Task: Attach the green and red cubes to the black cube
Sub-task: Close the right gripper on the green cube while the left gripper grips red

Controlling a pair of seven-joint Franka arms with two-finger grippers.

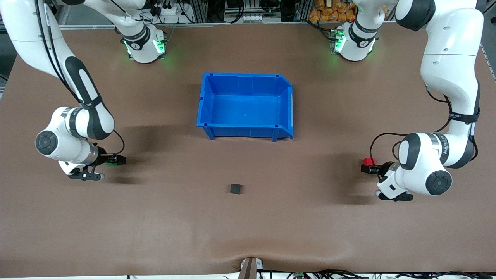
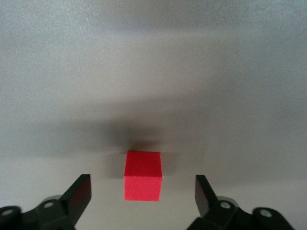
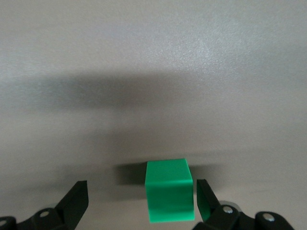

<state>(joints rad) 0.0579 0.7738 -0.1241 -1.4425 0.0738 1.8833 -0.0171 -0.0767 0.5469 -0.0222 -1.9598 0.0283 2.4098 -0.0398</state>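
Left gripper [image 2: 143, 191] jaws stand apart around the red cube [image 2: 142, 176]; right gripper [image 3: 142, 201] jaws apart, above the green cube [image 3: 170, 197]. Both cubes look light, rigid; grip flat side faces. Black cube [image 1: 235, 188] sits mid-bench.

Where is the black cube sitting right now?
In the front view the black cube sits alone on the table, nearer the camera than the blue bin, about midway between the green cube and red cube.
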